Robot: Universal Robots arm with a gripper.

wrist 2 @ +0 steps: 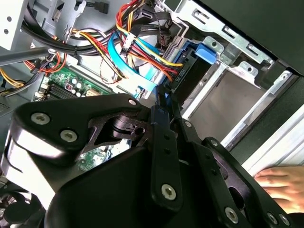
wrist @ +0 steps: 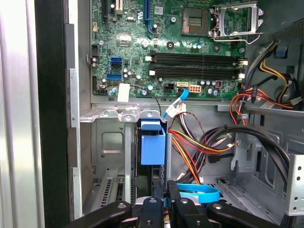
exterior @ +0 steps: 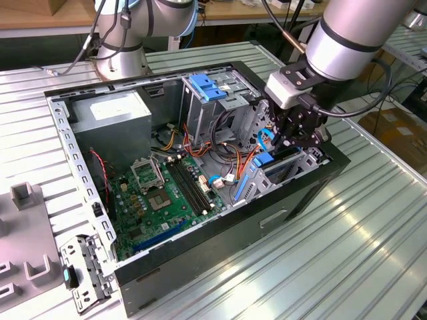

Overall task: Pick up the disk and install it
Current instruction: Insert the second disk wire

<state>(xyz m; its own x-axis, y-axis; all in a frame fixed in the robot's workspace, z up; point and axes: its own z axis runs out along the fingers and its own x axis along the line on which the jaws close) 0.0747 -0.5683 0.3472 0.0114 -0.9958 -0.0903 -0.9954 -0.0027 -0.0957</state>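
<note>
Pincer: the black-fingered pincer [exterior: 298,137] reaches down into the front corner of the open case; in the first wrist view its fingers [wrist: 153,209] sit pressed close on the upper edge of the disk, pinching it.
Disk: the flat dark grey drive in its bright blue plastic carrier frame [wrist: 152,145] stands on edge, part way down in the silver metal drive bay [wrist: 109,142]; in the exterior view its blue frame [exterior: 265,159] shows just below the pincer.
Step in hand: by my reckoning the pick-up is done and the installing is under way, the disk being guided into its slot but not yet seated.
Next move calls for: a straight push along the bay rails, keeping the frame square so it does not jam.
Close by: a thin light blue flat cable [wrist: 199,192] and a bundle of red, yellow and black wires [wrist: 190,147] lie just beside the bay and could snag.
Further out: the green motherboard [exterior: 167,193] lies on the case floor; the case sits on a ribbed metal table [exterior: 320,267].
Person: a hand [wrist 2: 280,183] rests near the case's outer edge.
</note>
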